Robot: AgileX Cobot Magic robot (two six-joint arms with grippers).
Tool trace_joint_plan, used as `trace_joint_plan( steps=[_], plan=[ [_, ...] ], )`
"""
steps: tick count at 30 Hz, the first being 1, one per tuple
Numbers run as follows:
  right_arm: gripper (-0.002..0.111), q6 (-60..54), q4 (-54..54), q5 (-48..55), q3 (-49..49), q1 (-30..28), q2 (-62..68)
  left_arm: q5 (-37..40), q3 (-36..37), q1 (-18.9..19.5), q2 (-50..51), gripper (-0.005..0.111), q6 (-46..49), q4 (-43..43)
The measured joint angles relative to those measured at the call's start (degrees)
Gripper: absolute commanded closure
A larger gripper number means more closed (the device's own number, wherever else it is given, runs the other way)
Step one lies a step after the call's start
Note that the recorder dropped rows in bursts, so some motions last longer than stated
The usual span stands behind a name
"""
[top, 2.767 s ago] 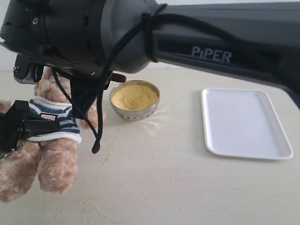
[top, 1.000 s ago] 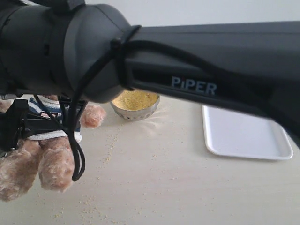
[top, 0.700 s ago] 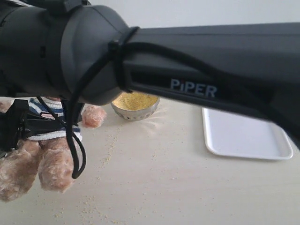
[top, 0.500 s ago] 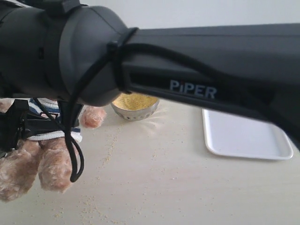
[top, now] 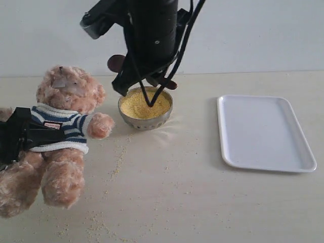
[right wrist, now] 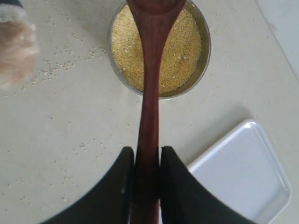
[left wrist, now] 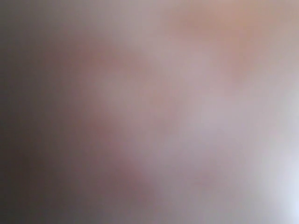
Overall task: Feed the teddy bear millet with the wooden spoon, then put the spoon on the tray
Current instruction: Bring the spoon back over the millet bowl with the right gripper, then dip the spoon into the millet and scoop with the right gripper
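The right gripper (right wrist: 146,155) has its two black fingers (right wrist: 122,172) closed narrowly on the handle of the wooden spoon (right wrist: 150,70), which passes straight out between them. The spoon reaches out above the mound of millet (top: 144,104) in the small steel bowl (top: 147,122), with its oval end held up in the air, clear of the bowl. In the exterior view the right arm (top: 152,35) hangs directly over the bowl. Just left of the bowl sits the teddy bear (top: 68,91) in its striped shirt, one paw stretched towards the bowl and close to it. The left gripper (top: 38,137) is clamped across the bear's torso from the left edge of that view; its own wrist camera shows only a pinkish-brown blur. Stray yellow grains lie scattered on the pale table (top: 177,202) between bear and bowl and in front of the bear. The white tray (top: 263,131) lies flat, well apart to the right of the bowl.
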Motion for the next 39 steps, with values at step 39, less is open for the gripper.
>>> trace_joint_plan(
  steps=[39],
  plan=[
    [0.108,2.42,-10.95,-6.84,0.0,-6.3,15.91,-0.28,0.0,0.0,0.0,0.102,0.0,0.47]
  ],
)
